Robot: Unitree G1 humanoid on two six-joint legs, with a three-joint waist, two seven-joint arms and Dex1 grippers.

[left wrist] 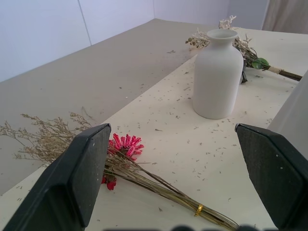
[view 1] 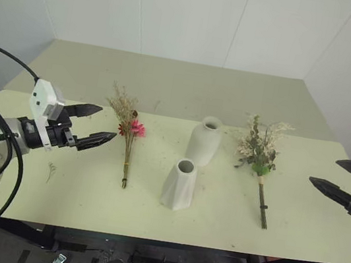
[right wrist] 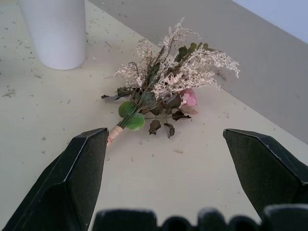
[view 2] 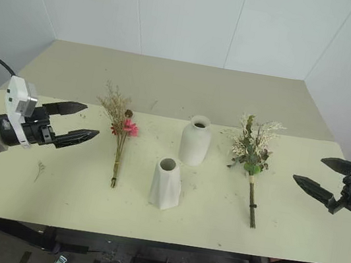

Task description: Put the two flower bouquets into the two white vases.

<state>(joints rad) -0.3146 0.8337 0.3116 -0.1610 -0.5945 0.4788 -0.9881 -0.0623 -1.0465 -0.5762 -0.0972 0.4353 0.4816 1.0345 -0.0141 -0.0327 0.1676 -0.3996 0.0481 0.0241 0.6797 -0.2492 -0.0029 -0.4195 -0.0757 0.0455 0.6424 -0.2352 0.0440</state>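
Head view: left hand [view 1: 100, 126] and right hand [view 1: 344, 177] wide open, empty

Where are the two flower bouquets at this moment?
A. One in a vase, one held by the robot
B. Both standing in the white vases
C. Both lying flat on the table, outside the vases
C: the pink daisy bouquet and the fuller rose bouquet lie flat on the table either side of the empty vases.
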